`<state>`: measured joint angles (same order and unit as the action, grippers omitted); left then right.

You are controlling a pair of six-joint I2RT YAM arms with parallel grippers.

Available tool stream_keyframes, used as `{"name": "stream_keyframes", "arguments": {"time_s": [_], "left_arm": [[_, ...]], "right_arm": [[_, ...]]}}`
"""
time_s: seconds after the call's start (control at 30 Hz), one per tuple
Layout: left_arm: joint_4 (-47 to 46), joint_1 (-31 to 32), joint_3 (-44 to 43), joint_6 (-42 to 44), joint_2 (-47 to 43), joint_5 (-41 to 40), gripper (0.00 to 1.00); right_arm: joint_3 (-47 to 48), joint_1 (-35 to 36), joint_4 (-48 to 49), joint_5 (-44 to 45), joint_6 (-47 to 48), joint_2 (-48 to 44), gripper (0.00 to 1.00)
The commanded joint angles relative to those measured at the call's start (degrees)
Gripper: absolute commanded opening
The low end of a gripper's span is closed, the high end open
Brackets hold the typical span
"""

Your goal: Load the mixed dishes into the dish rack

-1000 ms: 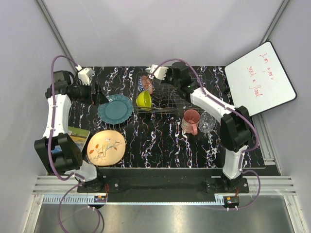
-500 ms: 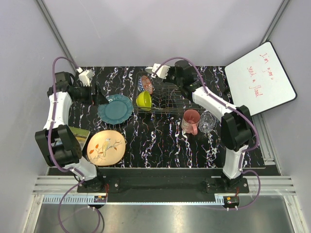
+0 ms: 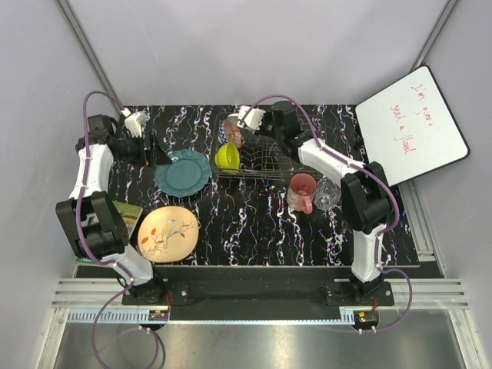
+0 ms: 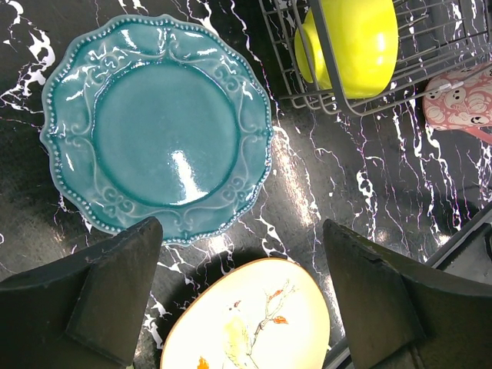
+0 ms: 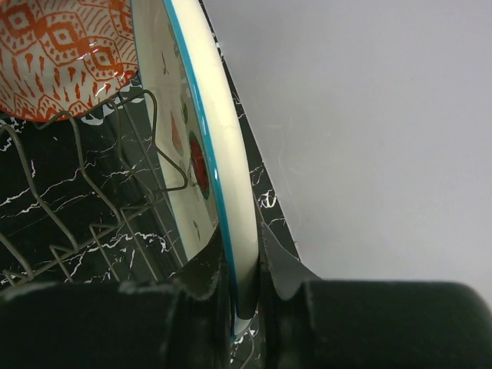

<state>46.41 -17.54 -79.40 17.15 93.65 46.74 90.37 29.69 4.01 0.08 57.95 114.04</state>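
Note:
My right gripper (image 5: 242, 261) is shut on the rim of the white plate with red slices (image 5: 207, 146), held on edge over the far left end of the dish rack (image 3: 265, 157). The red patterned bowl (image 5: 61, 54) and the lime-yellow bowl (image 3: 227, 156) sit in the rack. My left gripper (image 4: 242, 227) is open and empty, above the table at the teal plate's left edge. The pink mug (image 3: 301, 192) and the clear glass (image 3: 327, 194) stand on the table just in front of the rack's right end.
A blue-green book (image 3: 123, 211) lies at the table's left edge beside the peach plate. A white board with red writing (image 3: 411, 123) leans at the back right. Grey walls close in behind and at both sides.
The right arm has shifted slightly over the rack's left end, still gripping the plate. The left arm has moved a little; its jaws stay wide.

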Motion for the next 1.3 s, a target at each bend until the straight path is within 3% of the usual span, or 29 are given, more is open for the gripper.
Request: {"name": "stream_keyframes", "arguments": {"time_s": [0.0,0.53,0.7,0.97,1.13,1.27], "left_arm": [[-2.47,-0.57,-1.02,0.70,0.48,2.83,0.88],[-2.82,-1.44,-2.17,-0.54,1.63,3.80,0.87],[-2.82,-1.53,-1.64,-0.45,1.63,3.80,0.87],[-2.91,-1.53,-1.20,-0.54,1.36,3.97,0.87],[-2.99,-1.53,-1.20,-0.80,1.10,4.50,0.87],[-2.91,-1.53,-1.02,-0.97,0.49,4.59,0.87]], "right_arm": [[1.74,0.28,8.56,-1.21,-1.96,-1.28,0.00],[1.04,0.19,10.84,3.35,-3.37,4.09,0.00],[1.04,0.10,9.62,6.51,-5.74,5.22,0.18],[-0.89,0.02,10.31,10.29,-5.57,4.44,0.20],[1.12,-0.51,10.14,10.82,-6.36,4.70,0.40],[4.20,-0.43,9.70,10.91,-7.15,6.11,0.43]]}}
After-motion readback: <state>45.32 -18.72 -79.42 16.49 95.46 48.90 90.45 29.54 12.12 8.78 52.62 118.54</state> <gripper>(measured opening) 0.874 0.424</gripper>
